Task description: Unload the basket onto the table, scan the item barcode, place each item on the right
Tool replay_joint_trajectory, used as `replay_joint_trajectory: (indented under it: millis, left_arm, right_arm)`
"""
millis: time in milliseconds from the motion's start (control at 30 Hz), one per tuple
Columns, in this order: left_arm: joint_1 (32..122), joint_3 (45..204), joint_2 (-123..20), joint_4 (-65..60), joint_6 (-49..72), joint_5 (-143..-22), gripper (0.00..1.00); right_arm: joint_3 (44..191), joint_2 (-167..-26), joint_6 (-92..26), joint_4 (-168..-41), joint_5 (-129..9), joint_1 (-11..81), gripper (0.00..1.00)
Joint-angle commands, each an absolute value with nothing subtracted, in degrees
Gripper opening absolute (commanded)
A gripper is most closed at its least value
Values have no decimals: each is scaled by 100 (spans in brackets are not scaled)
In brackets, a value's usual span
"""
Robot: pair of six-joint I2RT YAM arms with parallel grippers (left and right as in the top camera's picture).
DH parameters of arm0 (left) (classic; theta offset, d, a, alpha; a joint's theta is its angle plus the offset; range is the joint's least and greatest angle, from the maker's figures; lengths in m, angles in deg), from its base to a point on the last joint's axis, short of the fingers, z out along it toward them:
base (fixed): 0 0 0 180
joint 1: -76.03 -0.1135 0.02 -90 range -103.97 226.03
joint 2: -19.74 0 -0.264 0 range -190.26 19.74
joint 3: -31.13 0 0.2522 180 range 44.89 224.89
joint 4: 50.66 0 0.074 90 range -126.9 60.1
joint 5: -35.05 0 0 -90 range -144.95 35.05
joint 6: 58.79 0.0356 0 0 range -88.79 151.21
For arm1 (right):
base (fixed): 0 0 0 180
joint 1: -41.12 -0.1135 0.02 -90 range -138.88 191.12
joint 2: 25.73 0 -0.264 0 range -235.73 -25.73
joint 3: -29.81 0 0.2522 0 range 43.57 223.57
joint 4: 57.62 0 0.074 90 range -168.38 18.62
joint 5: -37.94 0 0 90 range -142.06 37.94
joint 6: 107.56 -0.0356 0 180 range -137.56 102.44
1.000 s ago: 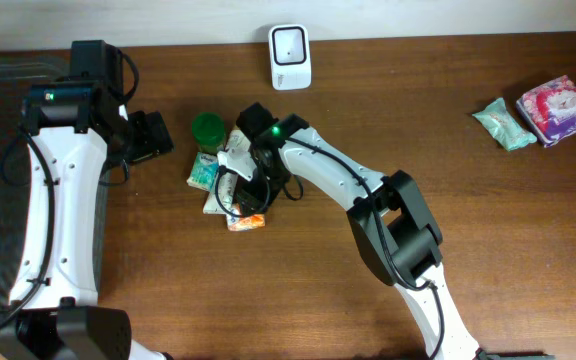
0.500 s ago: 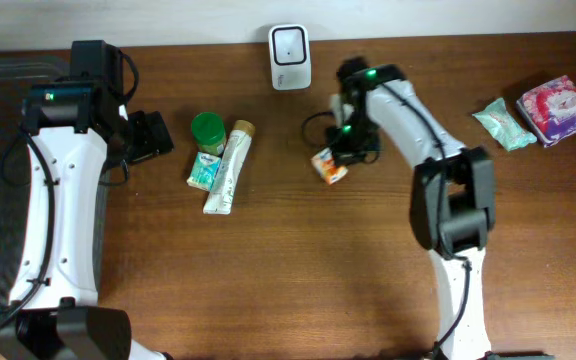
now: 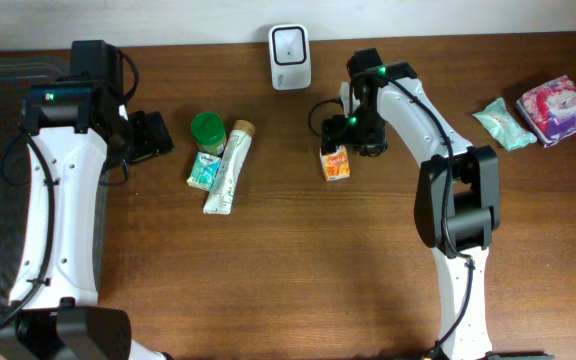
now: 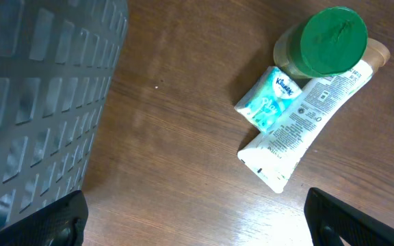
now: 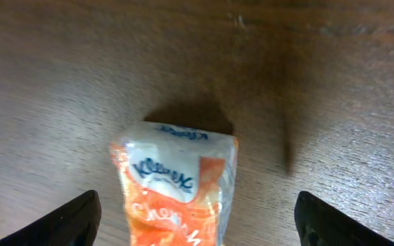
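Note:
A small orange Kleenex tissue pack lies flat on the wooden table, below and to the right of the white barcode scanner at the back edge. My right gripper hovers just over it, open, with the jaws wide on either side of the pack and not touching it. No barcode shows on the pack's upper face. My left gripper is open and empty, above bare table left of the other items.
A green-lidded bottle, a teal tissue pack and a white tube lie clustered left of centre. A grey basket is at the far left. A green pack and a pink pack sit at the far right.
The right arm carried the orange pack from the cluster over to the right of the scanner, then opened; the pack now rests on the table. The left arm has not moved.

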State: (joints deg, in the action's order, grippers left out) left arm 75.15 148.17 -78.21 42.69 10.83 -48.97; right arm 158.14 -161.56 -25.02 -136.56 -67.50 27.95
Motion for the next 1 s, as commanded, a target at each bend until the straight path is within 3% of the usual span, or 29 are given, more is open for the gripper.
replay_joint_trajectory:
  millis: [0, 100, 200, 267, 300, 400, 533, 633, 767, 967]
  left_arm:
    - [7510, 14831, -7799, 4269, 1155, -4854, 99]
    - [7510, 14831, -7799, 4269, 1155, -4854, 99]
    - [7510, 14831, -7799, 4269, 1155, -4854, 99]
    - [7510, 14831, -7799, 4269, 1155, -4854, 99]
    - [7510, 14831, -7799, 4269, 1155, -4854, 99]
    - [7510, 14831, -7799, 4269, 1155, -4854, 99]
    - [7510, 14831, -7799, 4269, 1155, -4854, 99]
    - [7510, 14831, -7799, 4269, 1155, -4854, 99]
    - [7510, 14831, -7799, 4269, 1155, -4854, 99]
    - [7510, 14831, -7799, 4269, 1155, -4854, 99]
  right_arm:
    - [15628, -16121, -2220, -13530, -6982, 2766, 57]
    - [15617, -16121, -2224, -13497, -6984, 2768, 36]
    - [15234, -16121, -2229, -13298, -6984, 2771, 36]
    - [15038, -16121, -2231, -13226, -6987, 2771, 18]
    - [15042, -16119, -2231, -13243, -6989, 2773, 4]
    - [15328, -16110, -1903, -13654, -8265, 3024, 4]
    - [15400, -16110, 162, -14474, -11467, 3708, 4]
    - [15400, -16110, 1273, -15208, -12322, 4027, 4]
    - [15400, -16110, 1797, -15283, -14040, 4045, 4]
    - [15582, -16110, 1607, -14472, -14101, 3826, 4]
